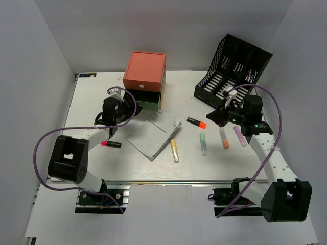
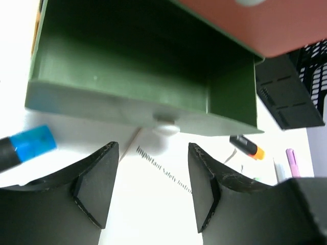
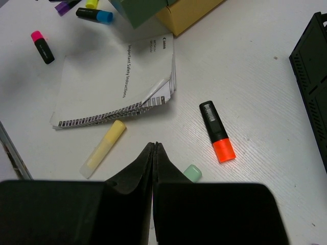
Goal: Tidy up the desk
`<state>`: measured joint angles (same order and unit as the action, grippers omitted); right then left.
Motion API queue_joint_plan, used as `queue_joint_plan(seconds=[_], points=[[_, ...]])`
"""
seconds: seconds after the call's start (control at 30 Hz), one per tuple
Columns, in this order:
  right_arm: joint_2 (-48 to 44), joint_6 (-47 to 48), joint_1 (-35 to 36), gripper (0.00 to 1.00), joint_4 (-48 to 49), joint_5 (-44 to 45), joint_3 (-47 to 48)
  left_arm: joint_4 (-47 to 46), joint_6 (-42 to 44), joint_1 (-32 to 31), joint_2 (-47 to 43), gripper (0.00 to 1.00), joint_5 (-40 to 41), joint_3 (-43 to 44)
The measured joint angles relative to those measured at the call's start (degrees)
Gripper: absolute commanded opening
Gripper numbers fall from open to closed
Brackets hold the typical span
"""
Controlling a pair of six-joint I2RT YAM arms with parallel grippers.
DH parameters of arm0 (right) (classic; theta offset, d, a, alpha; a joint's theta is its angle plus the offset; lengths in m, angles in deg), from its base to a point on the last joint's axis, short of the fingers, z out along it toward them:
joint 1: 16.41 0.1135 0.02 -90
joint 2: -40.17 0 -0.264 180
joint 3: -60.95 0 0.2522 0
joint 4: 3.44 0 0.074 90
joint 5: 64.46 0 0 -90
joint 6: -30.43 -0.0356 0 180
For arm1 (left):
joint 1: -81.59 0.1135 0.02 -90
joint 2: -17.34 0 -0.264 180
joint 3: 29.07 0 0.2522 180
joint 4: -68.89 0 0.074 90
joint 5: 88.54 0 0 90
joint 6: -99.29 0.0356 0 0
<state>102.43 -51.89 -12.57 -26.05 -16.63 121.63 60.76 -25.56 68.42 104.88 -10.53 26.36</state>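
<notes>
Bench (image 1: pixel 204 168): white top filling the cell ahead of both arm bases, with a metal rail (image 1: pixel 168 182) along its near edge. It carries every item listed below.

Left gripper (image 2: pixel 152 153): wide open, nothing between its fingers. It faces the front of a green drawer (image 2: pixel 143 76), level with the drawer's small knob (image 2: pixel 164 125). The drawer stands pulled out of the drawer box (image 1: pixel 144 76) at the far left-centre.

Right gripper (image 3: pixel 154 153): fingers pressed together, with nothing held. It sits well above the bench, beyond the end of a green highlighter (image 3: pixel 192 172).

Loose items:
- A booklet (image 1: pixel 156 133) lies at centre with one corner curled up.
- A yellow highlighter (image 1: pixel 174 150) lies just beside its near edge.
- A black marker with an orange cap (image 1: pixel 196 122) lies between the booklet and the right gripper.
- An orange highlighter (image 1: pixel 224 138) and a purple one (image 1: pixel 240 136) lie to the right of the green one.
- A pink-capped marker (image 1: pixel 111 144) lies beside the left arm.
- A blue-capped marker (image 2: pixel 28 145) lies near the drawer's left corner.

A black file rack (image 1: pixel 235 69) stands at the far right corner.
</notes>
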Motion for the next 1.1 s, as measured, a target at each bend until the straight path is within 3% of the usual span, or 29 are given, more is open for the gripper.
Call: queue_joint_plan(seconds=[0.07,0.13,0.2,0.23,0.27,0.3,0.4,0.43,0.47,0.53,0.57,0.63,0.73,0.87,0.97,1.0,1.1], points=[[0.0,0.4,0.0,0.0,0.0,-0.2,0.0,3.0,0.4,0.1,-1.4,0.63,-0.3,0.3],[0.0,0.6,0.0,0.0,-0.1,-0.3,0.0,6.6,0.4,0.2,-3.9,0.53,-0.3,0.4],[0.0,0.9,0.0,0.0,-0.2,-0.4,0.0,10.2,0.1,0.2,-7.6,0.39,0.0,0.4],[0.0,1.1,0.0,0.0,-0.2,-0.4,0.0,12.2,-0.1,0.2,-10.0,0.24,0.2,0.3],[0.0,1.4,0.0,0.0,-0.2,-0.5,0.0,14.0,-0.6,0.2,-12.4,0.16,0.3,0.3],[0.0,1.7,0.0,0.12,-0.3,-0.4,0.0,15.9,-0.9,0.2,-15.5,0.1,0.7,0.2],[0.1,2.5,0.0,0.41,-0.9,-0.6,0.0,22.1,-3.2,0.2,-23.4,0.07,1.7,-0.2],[0.2,3.5,0.0,0.5,-1.5,-1.1,0.1,24.8,-4.3,0.2,-26.0,0.07,2.2,-0.2],[0.5,4.0,0.0,0.51,-2.1,-1.6,0.2,27.0,-5.3,0.2,-27.8,0.14,2.6,-0.2],[1.5,5.5,0.0,0.52,-3.4,-2.4,0.6,32.3,-7.0,0.2,-30.8,0.44,3.0,-0.2],[1.9,6.1,0.1,0.5,-3.9,-2.7,0.6,34.9,-7.7,0.2,-31.7,0.57,3.0,-0.2],[2.4,7.0,0.4,0.4,-5.0,-3.2,0.6,38.3,-9.1,0.3,-33.1,0.65,2.1,-1.1],[3.1,8.0,2.4,0.31,-7.0,-3.2,1.4,42.8,-9.8,0.3,-35.1,0.7,0.5,-3.2],[6.5,9.2,11.2,0.33,-10.9,0.4,5.7,49.1,-6.6,0.1,-35.9,0.77,2.8,-2.0],[9.0,9.7,17.4,0.45,-13.2,5.5,8.0,51.5,-1.9,0.2,-35.4,0.77,4.1,1.3],[9.7,10.0,18.6,0.53,-14.6,7.8,8.7,51.4,-0.3,0.2,-35.3,0.78,4.2,2.1],[10.8,10.7,19.1,0.65,-17.8,15.6,9.5,50.7,4.8,0.2,-35.6,0.81,5.2,3.4]])
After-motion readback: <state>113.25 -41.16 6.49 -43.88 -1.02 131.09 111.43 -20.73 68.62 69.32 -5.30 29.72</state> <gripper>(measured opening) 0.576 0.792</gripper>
